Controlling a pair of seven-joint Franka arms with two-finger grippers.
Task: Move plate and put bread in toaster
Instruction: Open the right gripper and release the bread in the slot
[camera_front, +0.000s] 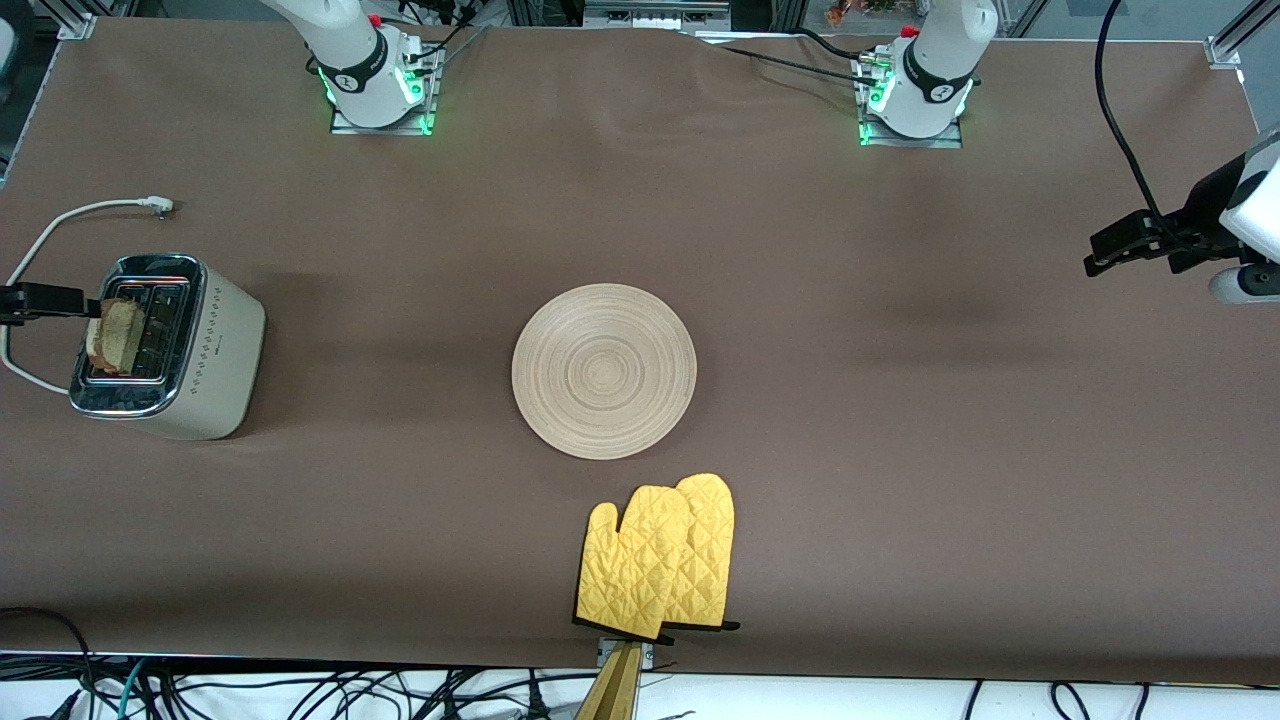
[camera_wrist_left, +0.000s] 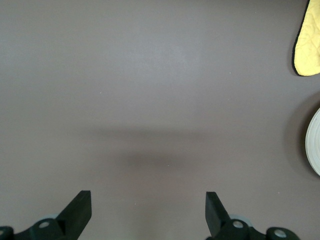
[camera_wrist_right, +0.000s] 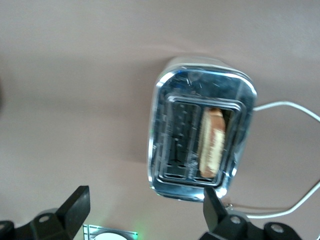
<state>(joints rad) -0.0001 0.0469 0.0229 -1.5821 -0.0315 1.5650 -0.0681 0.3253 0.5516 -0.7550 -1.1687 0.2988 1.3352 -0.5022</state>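
Observation:
The cream toaster (camera_front: 215, 350) with a chrome top stands at the right arm's end of the table. The bread (camera_front: 118, 335) stands in one slot, its top sticking out. In the right wrist view the toaster (camera_wrist_right: 170, 100) and the bread (camera_wrist_right: 212, 142) lie below my right gripper (camera_wrist_right: 145, 207), which is open and empty, beside and above the toaster. One of its black fingers (camera_front: 60, 300) shows in the front view. The wooden plate (camera_front: 604, 370) lies bare at the table's middle. My left gripper (camera_front: 1105, 255) is open and empty, high over the left arm's end (camera_wrist_left: 147, 207).
A pair of yellow oven mitts (camera_front: 660, 560) lies near the table's front edge, nearer the camera than the plate. The mitts (camera_wrist_left: 309, 40) and the plate's rim (camera_wrist_left: 315, 142) show in the left wrist view. The toaster's white cord (camera_front: 60, 220) trails on the table.

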